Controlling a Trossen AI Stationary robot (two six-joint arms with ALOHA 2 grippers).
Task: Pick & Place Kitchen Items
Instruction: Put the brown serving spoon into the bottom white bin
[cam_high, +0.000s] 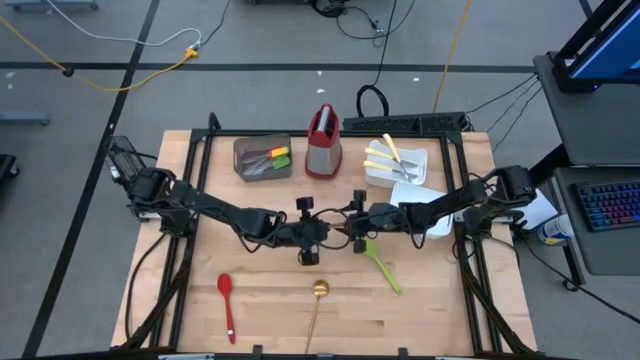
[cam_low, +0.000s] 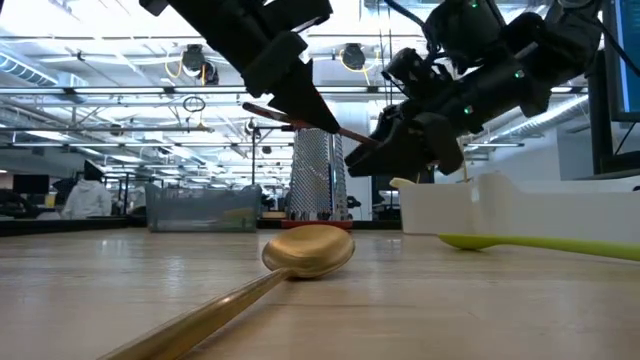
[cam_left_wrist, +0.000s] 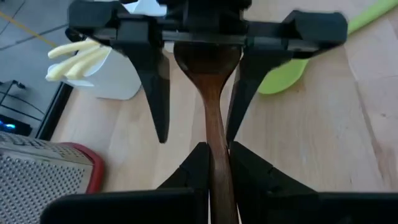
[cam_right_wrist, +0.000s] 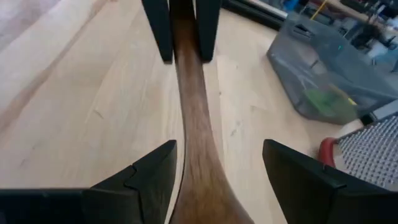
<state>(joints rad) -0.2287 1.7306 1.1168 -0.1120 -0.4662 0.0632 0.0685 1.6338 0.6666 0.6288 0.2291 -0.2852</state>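
Note:
A brown wooden spoon is held level above the table's middle between my two grippers; in the low view it shows as a thin brown bar. My left gripper is shut on its handle. My right gripper faces it from the table's right and is open. Its fingers stand on either side of the spoon's bowl end without touching it. A gold spoon, a red spoon and a green spoon lie flat on the table. My left gripper pinches the wooden spoon's handle between its two fingers, a way behind the bowl. The fingers come slanting down from the table's left and lie along the handle. The spoon is lifted clear of the table, about level, its bowl pointing toward the right gripper.
A grey bin with utensils, an upright red-and-steel grater and a white tray with yellow-handled knives stand at the back. A second white tray lies under the right arm. The near table holds only the three loose spoons.

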